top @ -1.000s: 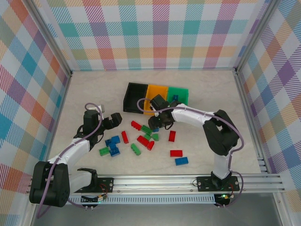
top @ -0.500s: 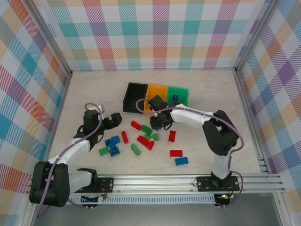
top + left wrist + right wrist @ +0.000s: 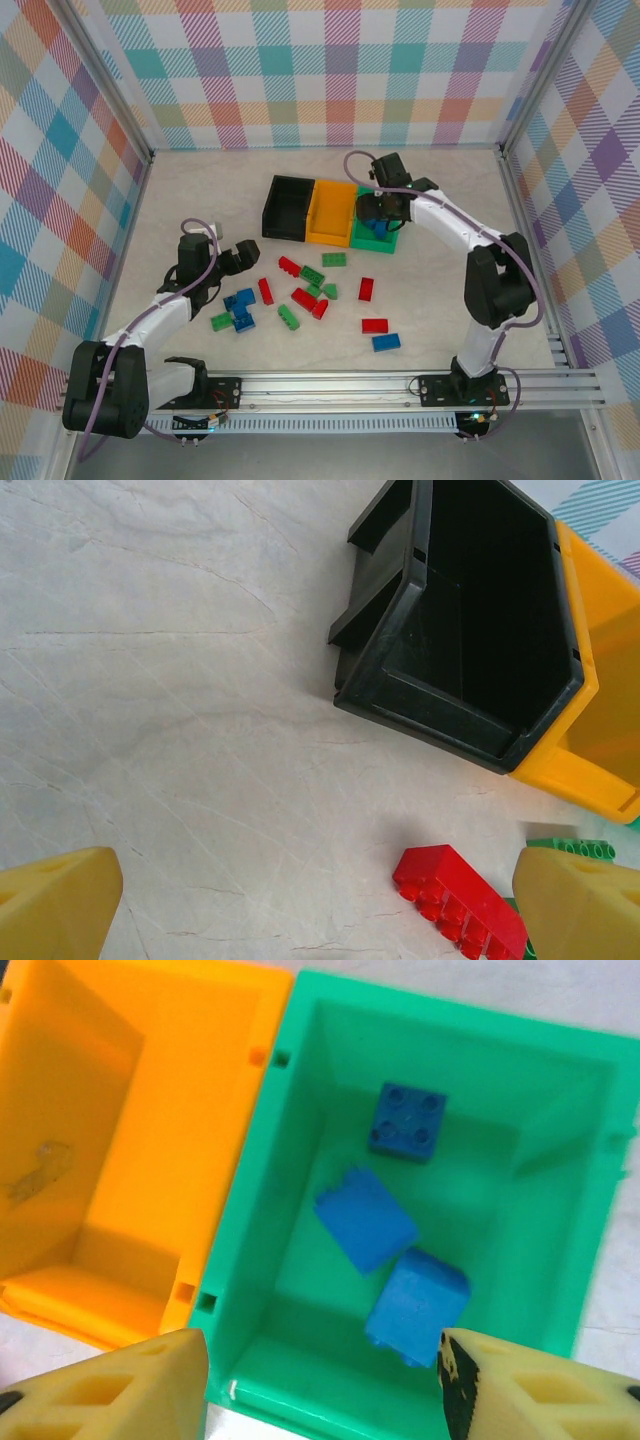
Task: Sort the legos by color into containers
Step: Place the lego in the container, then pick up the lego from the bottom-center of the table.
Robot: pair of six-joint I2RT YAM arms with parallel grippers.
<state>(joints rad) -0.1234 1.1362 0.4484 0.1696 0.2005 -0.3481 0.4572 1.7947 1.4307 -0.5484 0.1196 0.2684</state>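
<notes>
Our right claw (image 3: pixel 320 1390) hangs spread and empty above the green bin (image 3: pixel 250 1190) with its blue legos (image 3: pixel 367 1218), so we judge another pickup comes next.

left claw (image 3: pixel 320 910): spread wide | right claw (image 3: pixel 322 1385): parted, pointing down at a tilt
</notes>
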